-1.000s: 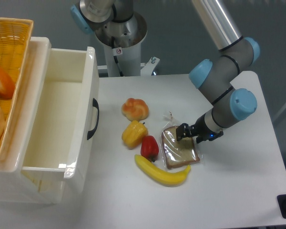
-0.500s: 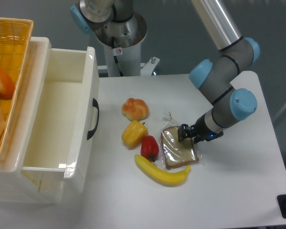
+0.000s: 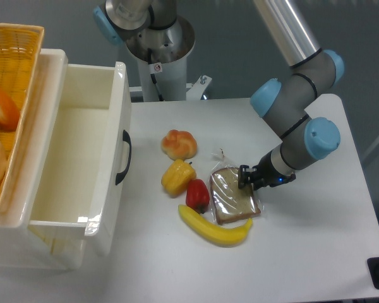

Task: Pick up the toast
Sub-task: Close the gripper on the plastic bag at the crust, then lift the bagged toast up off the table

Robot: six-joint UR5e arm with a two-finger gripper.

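White table carried the wrapped toast.
End effector was closed on toast's right edge, where no fruit blocked it.

No legible text; small round sticker on robot base unreadable.

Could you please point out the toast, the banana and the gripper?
toast (image 3: 230,201), fixed camera, middle of the wrapped slice.
banana (image 3: 213,230), fixed camera, middle of its curved body.
gripper (image 3: 243,177), fixed camera, between its fingertips at the toast's right edge.
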